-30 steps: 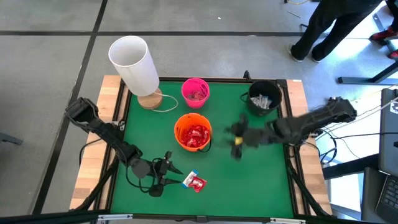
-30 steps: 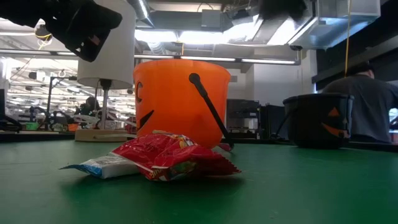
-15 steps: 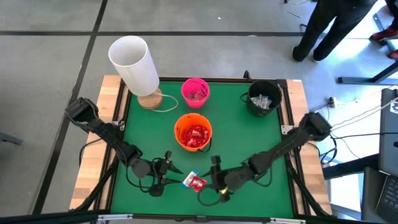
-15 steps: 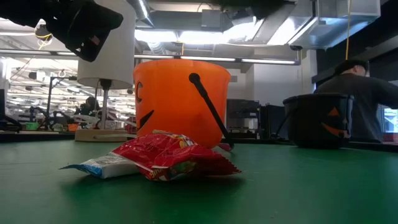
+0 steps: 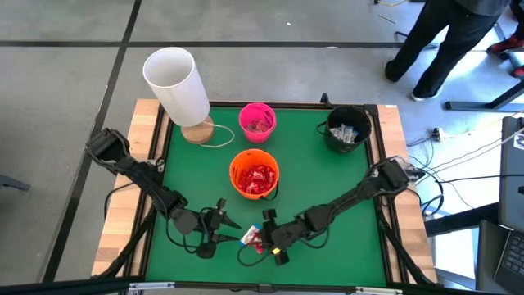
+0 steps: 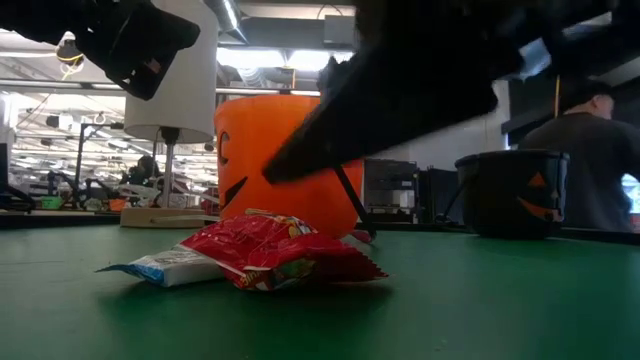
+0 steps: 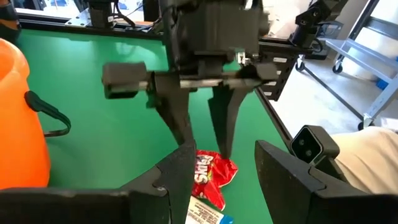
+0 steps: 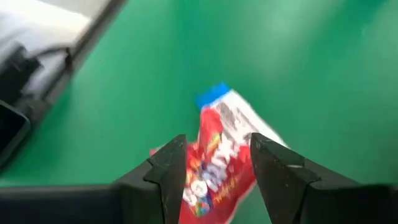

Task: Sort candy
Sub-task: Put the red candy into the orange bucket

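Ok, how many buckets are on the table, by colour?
Orange bucket: 1
Pink bucket: 1
Black bucket: 1
Total: 3

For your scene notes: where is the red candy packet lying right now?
In the high view, the red candy packet lies on the green mat near its front edge, below the orange bucket, between both tools.

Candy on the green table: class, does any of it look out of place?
Yes. A red candy packet with a blue-and-white wrapper beside it lies loose on the table's front part, outside the orange bucket, which holds similar red candy. The open right gripper is directly over it; the left gripper waits alongside.
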Robot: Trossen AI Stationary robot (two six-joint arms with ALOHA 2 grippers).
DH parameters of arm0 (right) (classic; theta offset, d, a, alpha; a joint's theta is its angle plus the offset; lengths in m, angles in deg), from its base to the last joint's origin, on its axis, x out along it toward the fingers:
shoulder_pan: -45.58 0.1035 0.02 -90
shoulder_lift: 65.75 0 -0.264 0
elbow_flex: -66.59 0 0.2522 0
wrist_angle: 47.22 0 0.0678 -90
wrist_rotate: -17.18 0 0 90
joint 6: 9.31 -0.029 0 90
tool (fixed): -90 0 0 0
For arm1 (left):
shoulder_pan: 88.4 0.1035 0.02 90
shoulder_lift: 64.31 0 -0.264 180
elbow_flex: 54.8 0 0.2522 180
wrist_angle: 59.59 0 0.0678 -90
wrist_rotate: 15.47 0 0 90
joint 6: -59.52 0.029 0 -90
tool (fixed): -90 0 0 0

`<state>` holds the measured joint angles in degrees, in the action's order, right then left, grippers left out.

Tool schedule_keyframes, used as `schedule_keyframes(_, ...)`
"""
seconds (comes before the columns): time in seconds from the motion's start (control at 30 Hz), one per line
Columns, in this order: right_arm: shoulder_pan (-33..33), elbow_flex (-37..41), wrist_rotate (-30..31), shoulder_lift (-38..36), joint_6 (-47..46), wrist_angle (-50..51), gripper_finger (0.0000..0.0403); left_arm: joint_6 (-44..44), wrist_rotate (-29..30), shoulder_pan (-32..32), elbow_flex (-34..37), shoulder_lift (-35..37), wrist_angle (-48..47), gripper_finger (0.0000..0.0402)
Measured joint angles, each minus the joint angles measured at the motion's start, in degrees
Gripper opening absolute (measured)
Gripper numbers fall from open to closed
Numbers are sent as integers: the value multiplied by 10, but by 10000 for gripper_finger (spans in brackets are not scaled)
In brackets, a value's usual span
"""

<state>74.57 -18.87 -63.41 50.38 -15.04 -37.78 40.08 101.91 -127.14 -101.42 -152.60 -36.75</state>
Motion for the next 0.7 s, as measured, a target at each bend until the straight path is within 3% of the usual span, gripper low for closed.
schedule_keyframes(0.37,-9,1,0,34,-30,15,161,-5,1,-1,0,0,-1,160)
schedule_keyframes(0.7,-9,1,0,0,-30,36,13,-5,1,-1,0,0,-6,160)
